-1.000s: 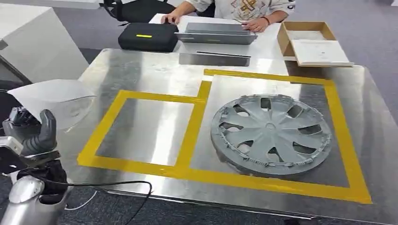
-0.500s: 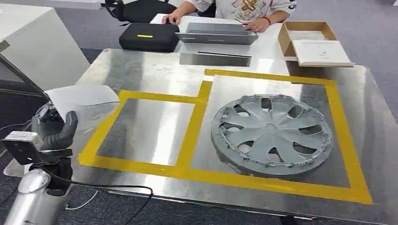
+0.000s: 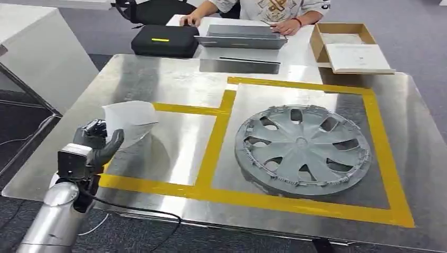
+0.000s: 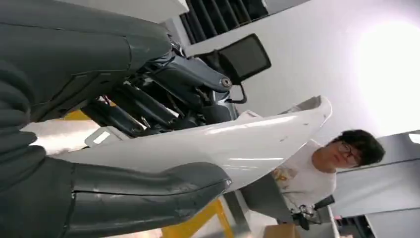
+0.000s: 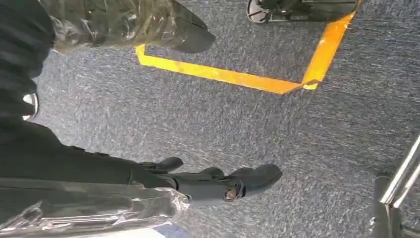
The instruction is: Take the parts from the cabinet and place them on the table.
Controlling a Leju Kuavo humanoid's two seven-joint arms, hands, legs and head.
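A curved white plastic part [image 3: 129, 118] hangs over the left edge of the left yellow-taped square [image 3: 211, 153] on the steel table [image 3: 158, 79]. My left hand [image 3: 95, 145] grips its lower end. In the left wrist view the white part [image 4: 237, 144] lies between the thick thumb [image 4: 148, 193] and the dark fingers [image 4: 148, 104]. A grey wheel cover [image 3: 301, 150] lies flat inside the larger right taped square. My right hand [image 5: 198, 183] hangs over blue carpet, fingers spread, holding nothing.
Beyond the table's far edge are a black case [image 3: 158, 40], a grey flat device [image 3: 240, 38], a cardboard box [image 3: 348, 45] and a seated person [image 3: 263, 10]. A white cabinet [image 3: 37, 47] stands at the left. A black cable [image 3: 132, 211] runs along the front edge.
My left arm has swung right and forward, carrying the white part from beyond the table's left edge to above the left taped square. The wheel cover has not moved.
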